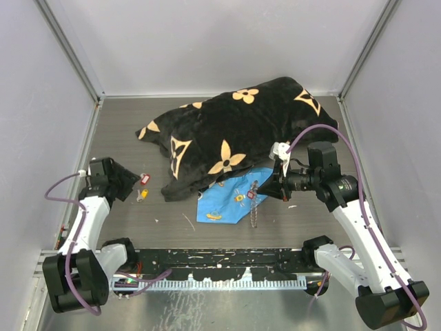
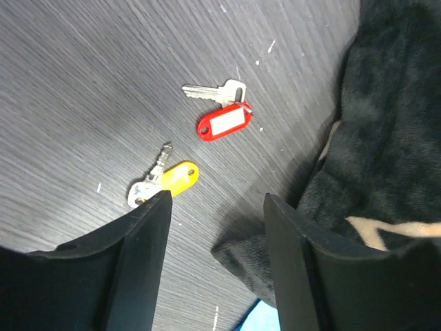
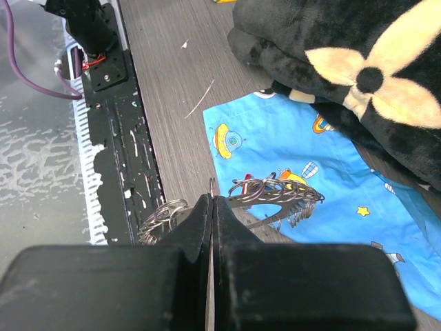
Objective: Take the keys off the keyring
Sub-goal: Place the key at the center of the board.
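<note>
**A:** How will the keyring (image 3: 275,193) handle?

**B:** Light, thin and limp, I'd judge. It is a string of wire loops that will sag and swing, and bare metal slips. It is best pinched on one loop near an end. The right hand (image 3: 212,207) has it that way, fingers pressed together on it, over the blue cloth (image 3: 331,179).

**A:** And the keys?

**B:** Two lie loose on the tabletop (image 2: 83,83) beside the black blanket (image 2: 386,138): a red-tagged key (image 2: 222,123) and a yellow-tagged key (image 2: 172,178). They look small, stiff and flat, so take them by the plastic tag. The left hand (image 2: 217,207) hangs near them, fingers apart, holding nothing.

**A:** What does each view add?

**B:** The right wrist shows the loops plainly but no loose keys, and the left wrist the reverse. Only the top view shows the chain dangling below the right hand. There is perhaps a small coloured tag on it, too small to be sure
</note>
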Motion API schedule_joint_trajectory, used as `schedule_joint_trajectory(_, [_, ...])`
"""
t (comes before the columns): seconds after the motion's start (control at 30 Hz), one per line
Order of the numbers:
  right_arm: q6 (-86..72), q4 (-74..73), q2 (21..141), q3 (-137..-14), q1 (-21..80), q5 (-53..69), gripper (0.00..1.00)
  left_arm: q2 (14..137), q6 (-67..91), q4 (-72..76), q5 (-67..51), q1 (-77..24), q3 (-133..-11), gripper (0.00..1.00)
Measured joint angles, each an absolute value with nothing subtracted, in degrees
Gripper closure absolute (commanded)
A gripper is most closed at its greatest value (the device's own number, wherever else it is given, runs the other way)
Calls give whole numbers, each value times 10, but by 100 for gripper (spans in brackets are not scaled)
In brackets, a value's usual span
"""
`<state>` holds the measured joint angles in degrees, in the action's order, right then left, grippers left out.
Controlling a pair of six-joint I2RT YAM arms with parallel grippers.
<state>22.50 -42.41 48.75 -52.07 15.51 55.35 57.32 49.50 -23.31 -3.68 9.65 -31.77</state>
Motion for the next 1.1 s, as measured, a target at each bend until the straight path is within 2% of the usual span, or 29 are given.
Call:
schedule_joint_trajectory(0.17, [232, -424, 488, -521, 158, 553, 99, 508, 484, -255, -63, 98, -333, 29])
schedule_joint_trajectory(0.33, [232, -420, 499, -526, 177, 554, 99, 417, 490, -188, -197, 98, -324, 22])
schedule_joint_trajectory(0.53, [238, -407, 571, -563, 271, 530, 99, 383, 500, -187, -294, 98, -352, 17])
schedule_joint_trajectory(0.67, [234, -376, 622, -578, 354, 505, 99, 387, 483, -229, -305, 98, -409, 13])
schedule_joint_trajectory(0.7, [231, -366, 640, -585, 375, 497, 99, 389, 478, -241, -303, 98, -426, 9])
schedule_joint_trajectory(0.87, [214, -326, 756, -652, 478, 452, 99, 389, 450, -293, -277, 98, -486, 4])
schedule_joint_trajectory(1.1, [138, -226, 903, -725, 547, 427, 95, 361, 410, -361, -229, 98, -501, 1])
